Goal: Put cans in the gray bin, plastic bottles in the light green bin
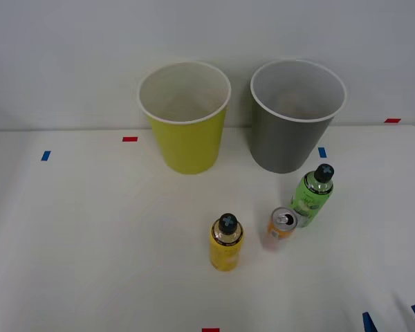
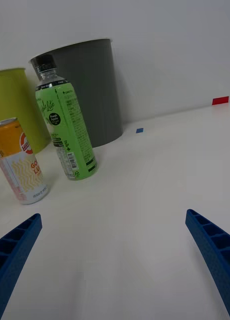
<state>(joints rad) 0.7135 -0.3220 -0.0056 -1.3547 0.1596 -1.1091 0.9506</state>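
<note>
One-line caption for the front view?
Green bottle, orange can and yellow bottle stand before two bins; nothing sorted.

The right gripper [image 1: 394, 319] is seen at the lower right corner of the front view, where only the tips of its two blue ribbed fingers [image 1: 369, 322] are visible. In the wrist view, the gripper [image 2: 115, 260] is held low with its fingers [image 2: 214, 252] spread wide apart, and nothing is held between them.

We see bright, even light from overhead; the desk [image 1: 90, 242] shows only soft, faint shadows, no glare, and verticals lean in the wrist view.
</note>
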